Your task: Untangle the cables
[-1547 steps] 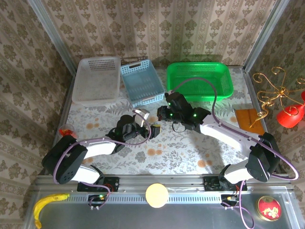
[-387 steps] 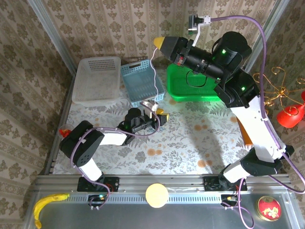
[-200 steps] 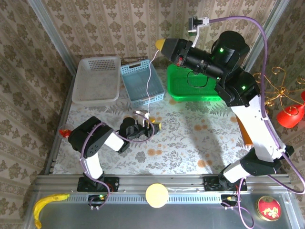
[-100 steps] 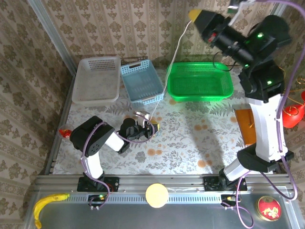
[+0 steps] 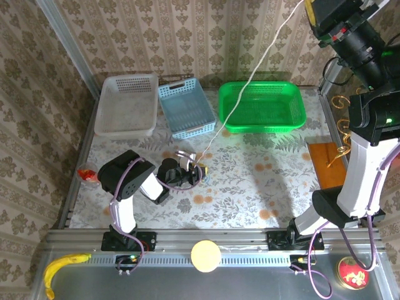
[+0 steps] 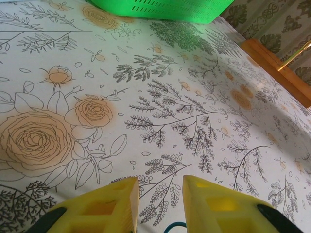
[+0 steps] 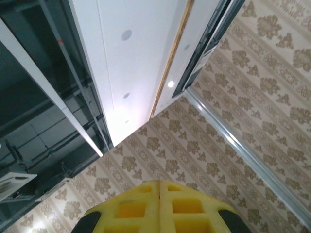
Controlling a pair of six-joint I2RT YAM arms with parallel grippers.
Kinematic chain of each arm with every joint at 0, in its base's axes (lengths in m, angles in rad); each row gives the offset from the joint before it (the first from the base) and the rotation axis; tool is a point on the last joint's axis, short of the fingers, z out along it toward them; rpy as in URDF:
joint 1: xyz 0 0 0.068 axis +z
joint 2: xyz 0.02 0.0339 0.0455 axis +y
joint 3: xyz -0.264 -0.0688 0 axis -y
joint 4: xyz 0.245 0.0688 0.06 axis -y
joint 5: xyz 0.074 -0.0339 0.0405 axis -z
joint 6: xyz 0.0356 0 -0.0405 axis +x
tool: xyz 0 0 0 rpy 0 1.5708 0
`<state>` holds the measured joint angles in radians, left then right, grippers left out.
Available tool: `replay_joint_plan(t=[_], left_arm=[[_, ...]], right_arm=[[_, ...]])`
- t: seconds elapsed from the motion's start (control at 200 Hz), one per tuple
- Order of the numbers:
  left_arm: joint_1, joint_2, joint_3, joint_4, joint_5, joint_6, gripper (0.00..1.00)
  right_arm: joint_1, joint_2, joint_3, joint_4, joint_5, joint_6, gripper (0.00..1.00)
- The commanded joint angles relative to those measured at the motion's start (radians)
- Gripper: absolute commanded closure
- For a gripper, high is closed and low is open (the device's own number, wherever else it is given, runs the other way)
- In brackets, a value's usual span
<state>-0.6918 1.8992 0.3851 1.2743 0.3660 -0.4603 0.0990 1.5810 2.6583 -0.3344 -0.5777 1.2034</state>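
A thin pale cable [image 5: 250,78] runs as a taut slanted line from the table up to my right gripper [image 5: 310,7], raised high at the top right. The right wrist view shows that gripper [image 7: 159,183] pointing at the ceiling, fingers pressed together, the cable hidden between them. The cable's lower end reaches my left gripper [image 5: 199,170], which lies low on the flowered cloth. In the left wrist view the left gripper [image 6: 161,182] is open, with a curve of dark blue-green cable [image 6: 174,227] on the cloth at the base of the gap. Yellow-tan cords are hidden.
Three baskets stand along the back: white [image 5: 125,103], blue [image 5: 186,107] and green [image 5: 262,106]. A wooden board [image 5: 325,156] lies at the right edge beside a gold wire stand [image 5: 356,119]. A small red object [image 5: 87,174] sits at the left edge.
My right arm has swung up and to the right, drawing the pale cable out long and straight. The left gripper has stayed low on the cloth, shifting slightly.
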Motion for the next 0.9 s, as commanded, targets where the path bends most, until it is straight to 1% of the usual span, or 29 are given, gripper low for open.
replay_joint_plan(t=[0.0, 0.095, 0.17, 0.265, 0.345, 0.475, 0.51, 0.53, 0.65, 0.78, 0.895], left_arm=[[0.010, 0.015, -0.021, -0.006, -0.007, 0.008, 0.70], [0.013, 0.015, -0.026, -0.005, -0.007, 0.008, 0.69], [0.013, 0.014, -0.029, -0.003, -0.008, 0.006, 0.66], [0.015, 0.009, -0.029, -0.001, -0.007, 0.002, 0.61], [0.017, -0.005, -0.027, 0.000, -0.006, -0.004, 0.62], [0.024, -0.044, -0.019, -0.004, 0.001, -0.018, 0.73], [0.025, -0.057, -0.017, -0.006, 0.002, -0.021, 0.74], [0.026, -0.064, -0.016, -0.007, 0.002, -0.025, 0.75], [0.034, -0.110, -0.009, -0.030, 0.009, -0.035, 0.81], [0.037, -0.173, 0.008, -0.087, 0.025, -0.033, 0.90], [0.037, -0.228, 0.036, -0.180, 0.037, -0.007, 0.93]], right_arm=[[-0.071, -0.016, 0.022, 0.123, -0.037, 0.118, 1.00], [-0.152, -0.009, 0.040, 0.176, -0.043, 0.206, 1.00], [-0.189, -0.004, 0.046, 0.190, -0.050, 0.235, 1.00], [-0.190, -0.003, 0.033, 0.173, -0.068, 0.221, 1.00], [-0.174, -0.033, -0.046, 0.166, -0.089, 0.183, 1.00], [-0.123, -0.154, -0.280, 0.138, -0.084, 0.054, 1.00], [-0.113, -0.183, -0.374, 0.146, -0.078, 0.028, 1.00], [-0.109, -0.233, -0.436, 0.157, -0.075, 0.014, 1.00], [-0.099, -0.363, -0.717, 0.212, -0.057, -0.027, 1.00], [-0.084, -0.485, -0.998, 0.254, -0.030, -0.072, 1.00], [-0.059, -0.575, -1.226, 0.273, 0.002, -0.108, 1.00]])
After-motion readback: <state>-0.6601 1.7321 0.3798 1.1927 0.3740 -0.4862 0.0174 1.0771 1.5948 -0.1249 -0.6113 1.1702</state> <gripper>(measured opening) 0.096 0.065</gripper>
